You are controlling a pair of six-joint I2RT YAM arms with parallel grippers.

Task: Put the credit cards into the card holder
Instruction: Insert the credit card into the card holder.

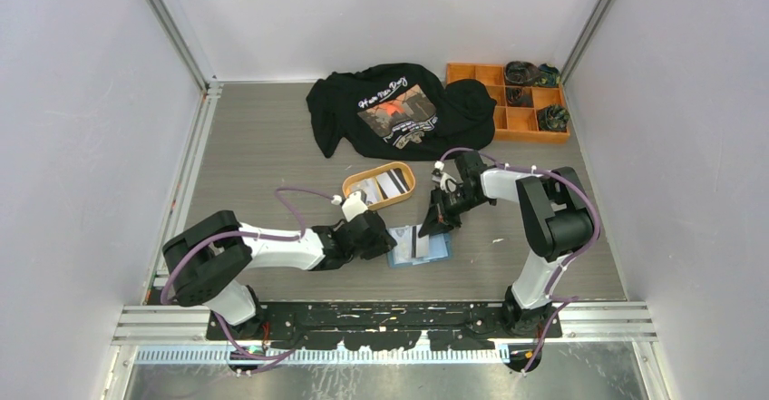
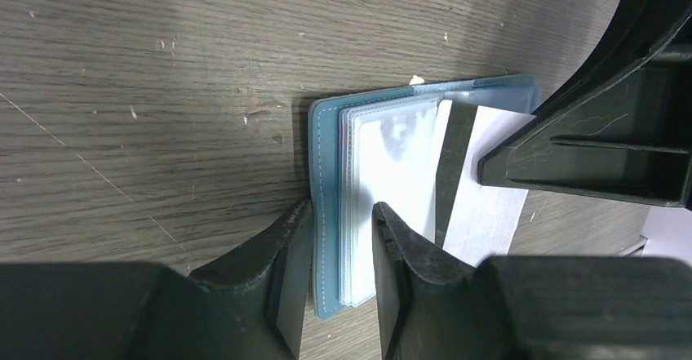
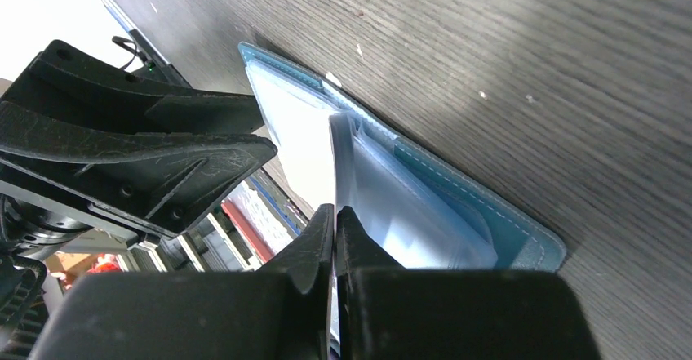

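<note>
The teal-blue card holder [image 1: 442,248] lies open on the table between the arms. My left gripper [image 2: 340,206] is shut on the card holder [image 2: 326,148] at its left edge, one finger against the teal cover and the other against the stack of clear sleeves. A white credit card [image 2: 494,213] with a dark stripe is pinched edge-on in my right gripper [image 3: 335,209]. The card's far end sits among the clear sleeves of the card holder [image 3: 498,217]. More credit cards [image 1: 385,184] lie in the orange oval tray [image 1: 345,185] just behind.
A black printed T-shirt [image 1: 399,110] lies crumpled at the back of the table. An orange compartment box [image 1: 519,133] with dark items stands at the back right. The two grippers [image 1: 388,237] [image 1: 433,228] are close together over the holder.
</note>
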